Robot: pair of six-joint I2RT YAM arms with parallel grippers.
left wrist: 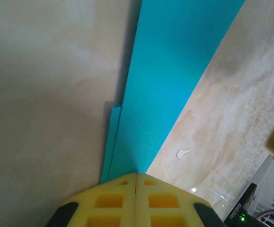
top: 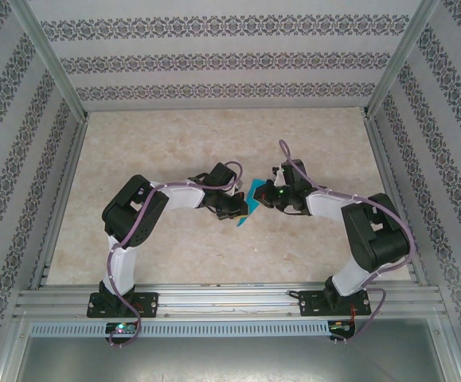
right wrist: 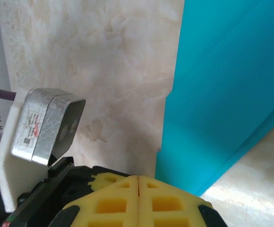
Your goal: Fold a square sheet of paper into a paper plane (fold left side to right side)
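The square sheet of paper point(top: 250, 203) is a turquoise-blue folded strip lying on the marble tabletop between the two arms. In the left wrist view the paper point(left wrist: 170, 80) runs up from my left gripper point(left wrist: 136, 174), a second layer showing along its left edge. The yellow fingers are shut, their tips resting over the strip's near end. My right gripper point(right wrist: 138, 178) is also shut, with the paper point(right wrist: 222, 94) to its right and passing under the right finger. From above, the left gripper point(top: 236, 210) and right gripper point(top: 270, 197) flank the paper.
The beige marble tabletop point(top: 174, 143) is walled by patterned panels at the back and sides. The left arm's silver wrist camera point(right wrist: 47, 125) sits close beside my right gripper. A small white fleck point(left wrist: 182, 153) lies on the table right of the paper.
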